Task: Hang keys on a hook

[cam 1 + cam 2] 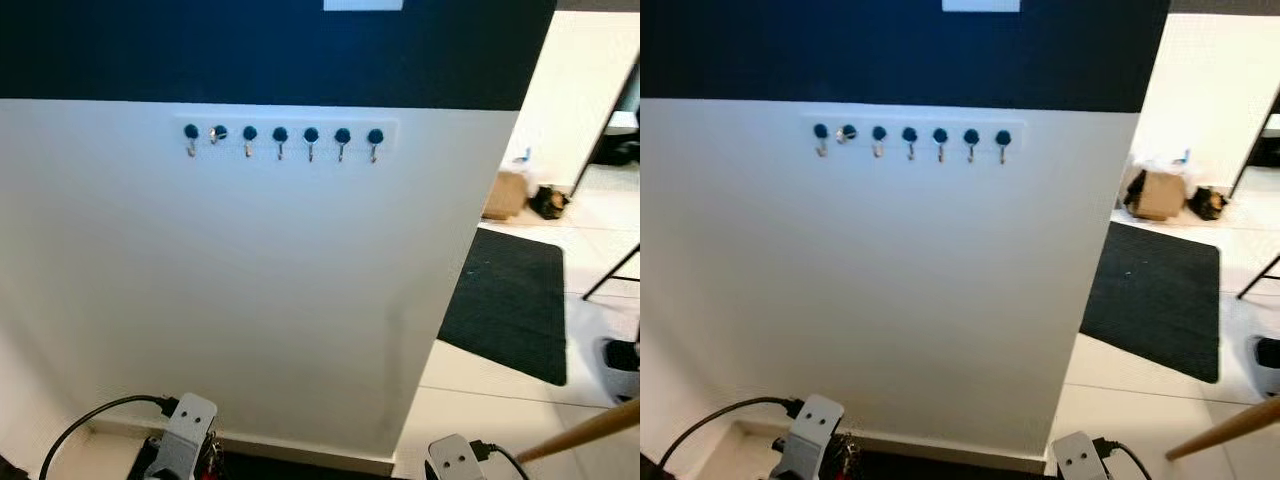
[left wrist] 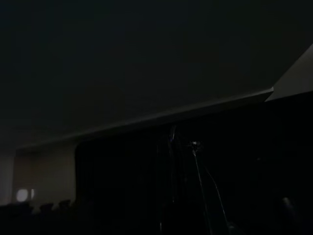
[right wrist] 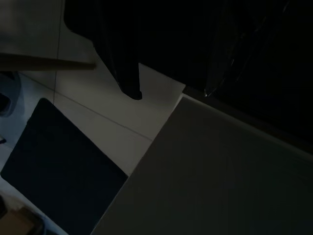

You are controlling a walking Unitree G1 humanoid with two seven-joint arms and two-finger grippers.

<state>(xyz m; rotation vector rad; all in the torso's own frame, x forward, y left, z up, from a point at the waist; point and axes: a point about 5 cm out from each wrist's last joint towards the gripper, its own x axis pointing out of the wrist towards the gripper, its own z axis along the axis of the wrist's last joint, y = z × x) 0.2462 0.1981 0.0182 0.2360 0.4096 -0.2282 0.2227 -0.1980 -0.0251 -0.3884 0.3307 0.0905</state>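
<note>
Left eye view has the robot facing a white wall (image 1: 250, 290) with a dark band across the top, and a white rail of seven hooks (image 1: 283, 140) mounted just under that band. Each hook has a dark round knob; the second from the left looks shinier and different from the rest, too small to tell why. Both arms sit low at the bottom edge. Just the silver wrists show: left arm (image 1: 186, 432) with a black cable looping off it, right arm (image 1: 452, 459) near the wall's corner. Can't tell whether either tool is spread or pressed together. Something reddish peeks out beside the left wrist, could be the keys, can't say. Off to the right there's a black floor mat (image 1: 510, 300) on pale tiles, a cardboard box (image 1: 505, 195) further back, and a wooden stick (image 1: 585, 432) poking in.
</note>
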